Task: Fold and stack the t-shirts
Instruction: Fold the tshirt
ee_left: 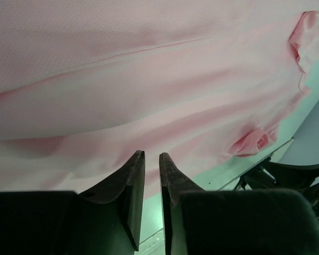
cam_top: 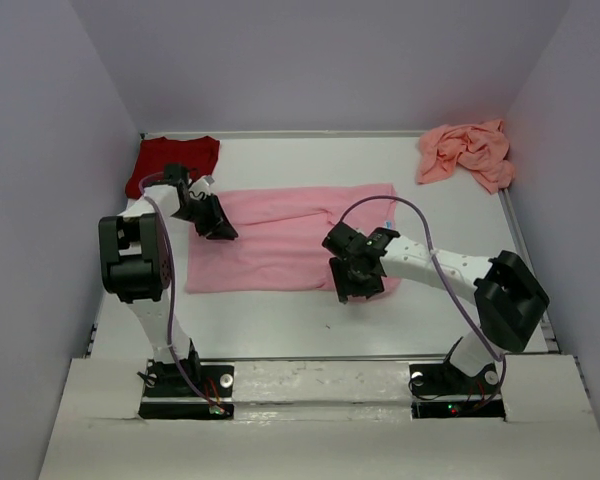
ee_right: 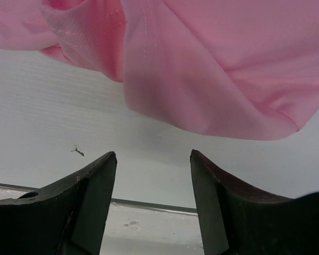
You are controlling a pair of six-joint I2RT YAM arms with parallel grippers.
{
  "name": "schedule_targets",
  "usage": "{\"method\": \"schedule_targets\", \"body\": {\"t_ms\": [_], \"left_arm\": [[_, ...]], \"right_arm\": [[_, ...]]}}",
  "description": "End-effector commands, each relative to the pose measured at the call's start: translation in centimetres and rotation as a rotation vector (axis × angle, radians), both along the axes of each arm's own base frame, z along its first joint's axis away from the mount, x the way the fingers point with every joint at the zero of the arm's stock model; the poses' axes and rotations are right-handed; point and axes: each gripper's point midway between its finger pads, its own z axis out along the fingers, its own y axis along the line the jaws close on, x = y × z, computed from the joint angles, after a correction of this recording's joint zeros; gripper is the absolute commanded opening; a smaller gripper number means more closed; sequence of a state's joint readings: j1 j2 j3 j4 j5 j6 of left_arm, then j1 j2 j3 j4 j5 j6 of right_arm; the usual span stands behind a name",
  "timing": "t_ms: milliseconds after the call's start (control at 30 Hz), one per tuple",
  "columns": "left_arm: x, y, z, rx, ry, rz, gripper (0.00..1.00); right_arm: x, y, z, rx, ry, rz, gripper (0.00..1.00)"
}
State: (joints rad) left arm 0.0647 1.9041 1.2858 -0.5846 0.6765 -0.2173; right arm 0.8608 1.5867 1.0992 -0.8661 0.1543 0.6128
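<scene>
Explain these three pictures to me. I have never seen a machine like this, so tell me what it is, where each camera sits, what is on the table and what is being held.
You are looking at two robot arms bolted to the near edge of a white table, each ending in a two-finger claw. The wide picture comes from a camera above and behind the arms. The other two come from small cameras on the wrists, so the dark shapes at the bottom of those are the claws' own fingers.

Three t-shirts lie on the table: a light pink tee spread flat in the middle, a dark red tee at the far left, and a crumpled salmon tee at the far right.

The left claw is over the pink tee's left edge, slightly open, gripping nothing. The right claw is open at its near right corner, also empty.
</scene>
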Motion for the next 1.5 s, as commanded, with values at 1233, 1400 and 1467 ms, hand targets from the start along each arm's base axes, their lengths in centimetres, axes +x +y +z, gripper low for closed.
{"method": "schedule_targets", "body": {"t_ms": [1233,1400,1467], "left_arm": [[-3.4,0.0,6.1,-0.027,-0.111,0.055,0.31],[-3.5,0.0,5.9,-0.028,-0.102,0.050,0.31],[-3.4,0.2,5.8,-0.026,-0.101,0.054,0.31]], "right_arm": [[4.9,1.2,-1.4,-0.064,-0.097,0.060,0.54],[4.9,1.3,-2.0,-0.075,-0.080,0.067,0.45],[5.0,1.3,-1.9,-0.073,-0.082,0.068,0.45]]}}
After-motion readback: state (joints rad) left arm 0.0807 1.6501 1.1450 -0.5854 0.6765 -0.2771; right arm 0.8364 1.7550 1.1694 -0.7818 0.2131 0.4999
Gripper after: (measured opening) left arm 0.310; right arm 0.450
